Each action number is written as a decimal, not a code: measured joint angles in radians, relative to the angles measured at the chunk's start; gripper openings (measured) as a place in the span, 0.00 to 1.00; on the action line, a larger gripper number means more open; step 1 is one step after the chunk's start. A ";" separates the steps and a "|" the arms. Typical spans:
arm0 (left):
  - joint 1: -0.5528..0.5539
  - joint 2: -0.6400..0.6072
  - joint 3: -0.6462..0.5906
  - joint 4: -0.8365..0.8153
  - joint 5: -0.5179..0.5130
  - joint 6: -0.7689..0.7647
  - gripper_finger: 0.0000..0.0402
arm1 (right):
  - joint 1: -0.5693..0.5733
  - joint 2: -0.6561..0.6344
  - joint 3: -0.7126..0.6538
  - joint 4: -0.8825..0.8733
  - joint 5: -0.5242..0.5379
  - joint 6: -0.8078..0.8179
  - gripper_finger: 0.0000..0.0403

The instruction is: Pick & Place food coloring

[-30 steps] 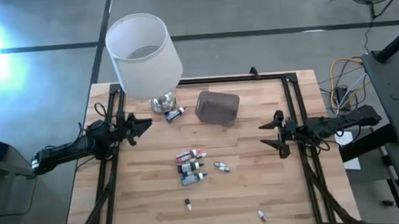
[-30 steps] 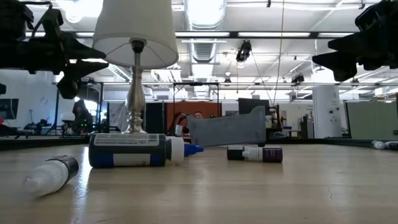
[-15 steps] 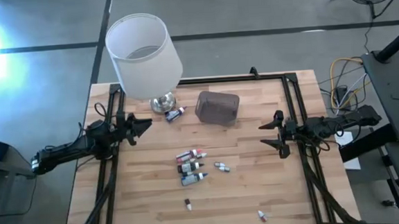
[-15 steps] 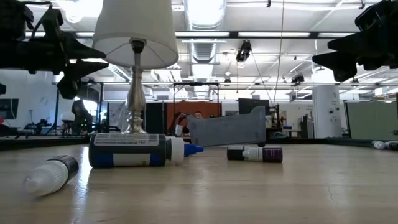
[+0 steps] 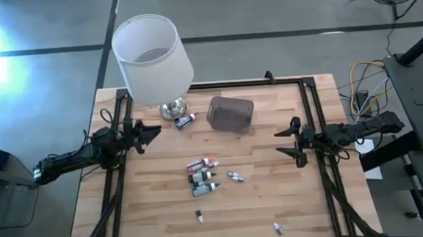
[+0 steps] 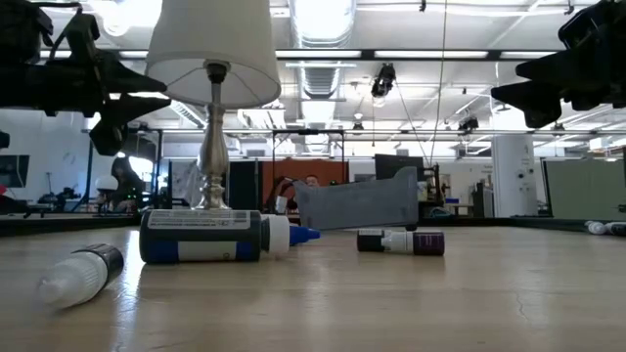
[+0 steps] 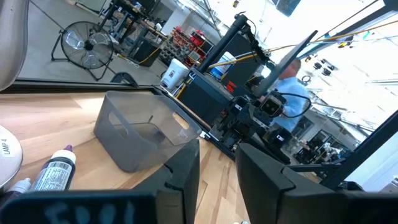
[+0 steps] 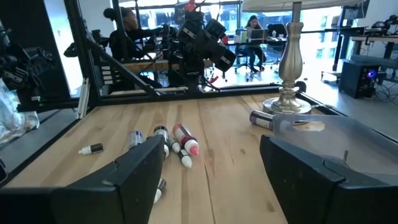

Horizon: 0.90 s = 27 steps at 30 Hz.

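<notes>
Several small food coloring bottles lie on their sides on the wooden table. There is a cluster [image 5: 202, 175] at the middle, single ones nearby [image 5: 235, 176] and toward the near edge [image 5: 200, 215] [image 5: 278, 227], and one [image 5: 186, 121] beside the lamp base. My left gripper [image 5: 156, 131] hovers at the table's left, level, with a narrow gap between its fingers [image 7: 217, 155]. My right gripper [image 5: 281, 142] hovers at the table's right, wide open [image 8: 214, 155], facing the cluster [image 8: 180, 140]. Neither gripper holds anything.
A translucent grey plastic box [image 5: 230, 114] stands at the far middle. A lamp with a white shade [image 5: 152, 57] and a chrome base [image 5: 172, 107] is at the far left. Black frame rails [image 5: 310, 112] run along the table's sides. People sit in the room beyond the table.
</notes>
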 joint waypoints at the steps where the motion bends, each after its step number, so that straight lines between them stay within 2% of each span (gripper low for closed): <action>1: 0.000 0.000 0.000 0.000 0.000 0.000 0.21 | 0.000 0.000 0.000 0.000 0.000 0.000 0.64; 27: 0.000 0.000 0.000 0.000 0.000 0.000 0.21 | 0.000 0.000 0.000 0.000 0.000 -0.003 0.65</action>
